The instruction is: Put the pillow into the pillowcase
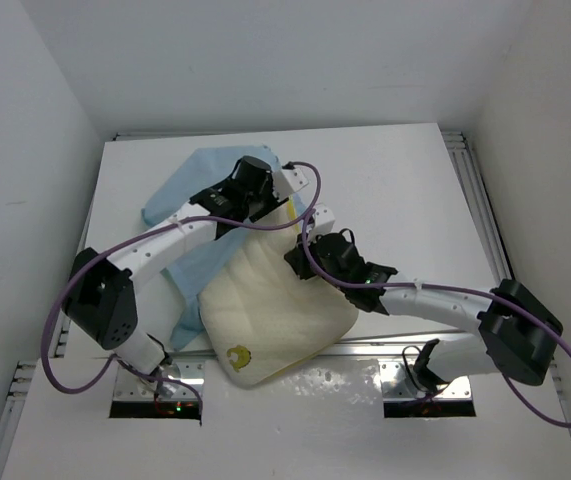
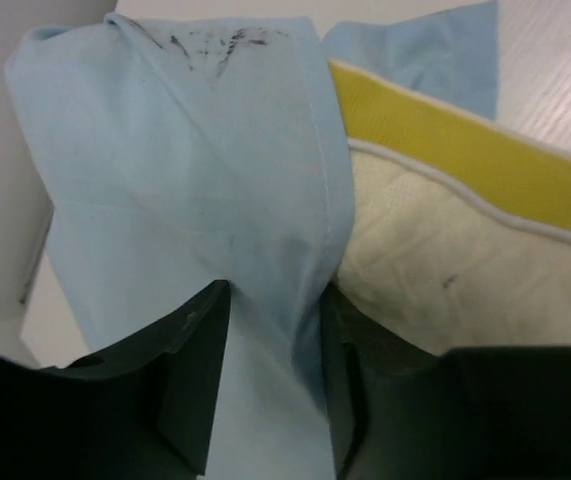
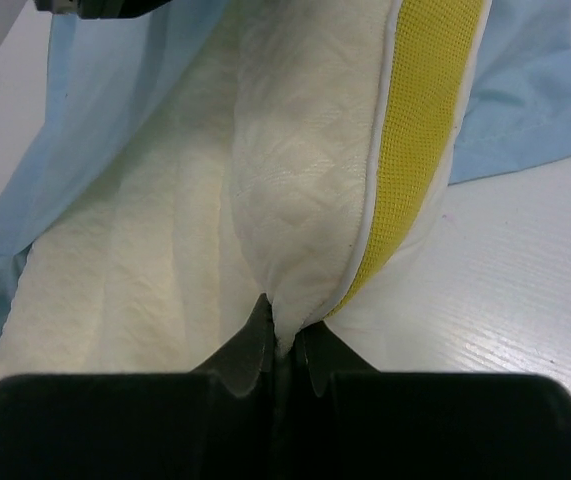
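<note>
Both arms reach in over the middle, the left one farther.
The left arm [image 1: 165,243] stretches far and rightward; the left gripper [image 2: 273,295] has its fingers apart, pillowcase [image 2: 185,170] cloth between them. The right arm [image 1: 445,298] extends leftward; the right gripper [image 3: 283,322] pinches the pillow [image 3: 295,180] edge.

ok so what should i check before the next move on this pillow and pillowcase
1. right claw shut on the pillow edge: ok
2. left claw gripping the pillowcase: not ok, jaws apart, cloth loose between them
3. pillow inside pillowcase: not ok, most of it lies bare
4. pillowcase mouth spread open: cannot tell, cloth bunched under the left arm
5. claws apart from each other: ok
</note>
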{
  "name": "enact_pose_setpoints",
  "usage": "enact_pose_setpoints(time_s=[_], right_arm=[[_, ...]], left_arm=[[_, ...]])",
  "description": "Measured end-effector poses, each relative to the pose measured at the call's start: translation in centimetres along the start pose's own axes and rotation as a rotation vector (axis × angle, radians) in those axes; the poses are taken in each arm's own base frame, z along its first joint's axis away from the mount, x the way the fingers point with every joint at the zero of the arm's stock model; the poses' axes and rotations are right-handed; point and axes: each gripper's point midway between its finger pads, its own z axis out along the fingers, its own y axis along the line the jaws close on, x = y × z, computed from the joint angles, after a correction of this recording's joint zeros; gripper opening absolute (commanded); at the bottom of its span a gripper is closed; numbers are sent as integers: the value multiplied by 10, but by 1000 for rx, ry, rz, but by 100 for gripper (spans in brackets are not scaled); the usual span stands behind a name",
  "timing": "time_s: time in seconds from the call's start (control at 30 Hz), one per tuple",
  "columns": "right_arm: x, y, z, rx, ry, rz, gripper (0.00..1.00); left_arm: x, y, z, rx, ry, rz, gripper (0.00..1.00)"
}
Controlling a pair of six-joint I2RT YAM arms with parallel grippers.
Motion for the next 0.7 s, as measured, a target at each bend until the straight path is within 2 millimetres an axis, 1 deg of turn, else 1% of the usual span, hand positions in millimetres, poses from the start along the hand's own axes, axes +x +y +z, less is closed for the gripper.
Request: enact_pose_setpoints(time_s=[0.03, 0.07, 0.1, 0.17, 0.27, 0.3, 0.4, 0.47, 0.7], right_arm=[[1, -1, 0, 2, 0, 3, 0], [1, -1, -1, 5, 1, 6, 0], [1, -1, -1, 5, 0, 7, 0], [1, -1, -1, 5, 1, 6, 0], [3, -3, -2, 10, 14, -3, 0], [3, -3, -3, 12, 18, -10, 0], [0, -2, -4, 14, 30, -46, 0], [-2, 0, -5, 12, 34, -70, 0], [-2, 2, -8, 13, 66, -136, 0]], left_arm=[[4, 1, 4, -16, 15, 7, 26], [9, 2, 7, -29, 31, 19, 7], [12, 1, 9, -33, 42, 18, 1], [16, 0, 10, -26, 54, 29, 0], [9, -7, 8, 25, 35, 15, 0], [5, -10, 6, 53, 23, 6, 0], [-22, -13, -2, 117, -58, -28, 0], [-36, -15, -6, 148, -100, -48, 0], [-65, -22, -23, 241, -183, -78, 0]])
